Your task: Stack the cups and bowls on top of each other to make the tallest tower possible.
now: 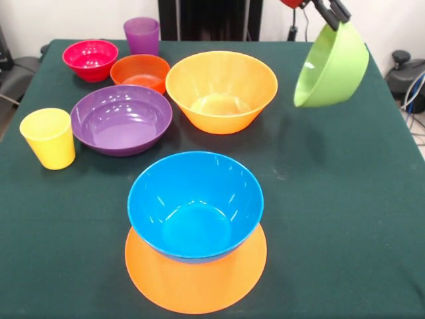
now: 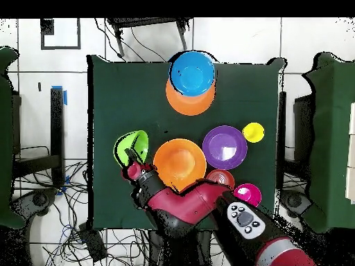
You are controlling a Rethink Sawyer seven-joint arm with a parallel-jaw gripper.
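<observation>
Gripper (image 1: 334, 14) is pinching the rim of the green bowl (image 1: 332, 66) and holds it tilted in the air, clear of the table (image 1: 345, 219), off to one side of the upright large orange bowl (image 1: 221, 90). Tower (image 1: 196, 232) so far: the blue bowl (image 1: 195, 203) sits upright on an upside-down large orange bowl (image 1: 196, 279); the blue one is empty. The upright large orange bowl is empty too, as are the shallow purple bowl (image 1: 121, 118), the small orange-red bowl (image 1: 140, 72) and the pink-red bowl (image 1: 90, 58). Orange-red sits between pink-red and the big orange one, just behind the purple bowl. Yellow cup (image 1: 48, 137) stands upright beside the purple bowl; purple cup (image 1: 141, 35) stands upright at the far edge behind orange-red. Count: seven bowls visible (two large orange, one each of blue, green, purple, orange-red and pink-red), two cups. All the bowls are empty; can't see inside the cups.
</observation>
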